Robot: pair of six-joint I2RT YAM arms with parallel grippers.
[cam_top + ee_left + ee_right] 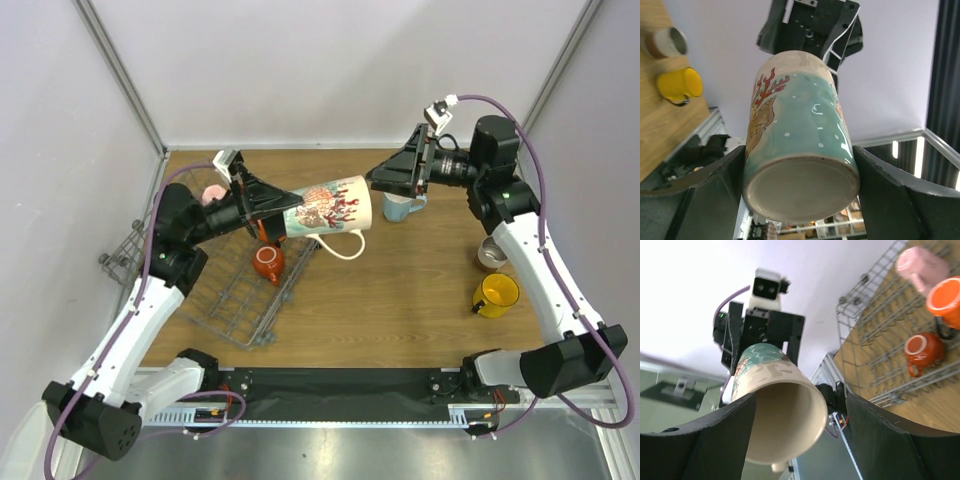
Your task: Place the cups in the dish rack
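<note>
My left fingers [715, 185] are clamped on the base end of the tall mug [330, 205], one dark pad pressed to each side. The left gripper [290, 206] holds it on its side in the air, over the rack's right edge and the table beside it, mouth pointing right. The right gripper [377, 179] sits at that mouth with its fingers [880, 440] spread wide. From its wrist camera the rim shows in the gap, close against one finger and clear of the other, but I cannot tell whether either touches. The mug is glazed ceramic, cream inside, with red coral and shell drawings over pale green, a flat matt base and a cream loop handle hanging underneath. The rack [235, 300] is thin grey wire, lying on the left of the table and partly covered by my left arm [130, 330]. In it an orange mug [268, 263] lies in plain sight. A second orange mug [946, 299] is cut off at the edge of the right wrist view and mostly hidden behind the left gripper from above. A pink mug [213, 193] peeks out at the rack's far end. A blue mug [400, 208] stands half hidden behind the right gripper, a brown mug [490, 254] is partly covered by the right arm [545, 270], and a yellow mug [497, 293] stands just on its near side. The table [400, 310] is wood-grain, closed in by pale matt walls [330, 70] with metal posts [120, 70] at the corners.
</note>
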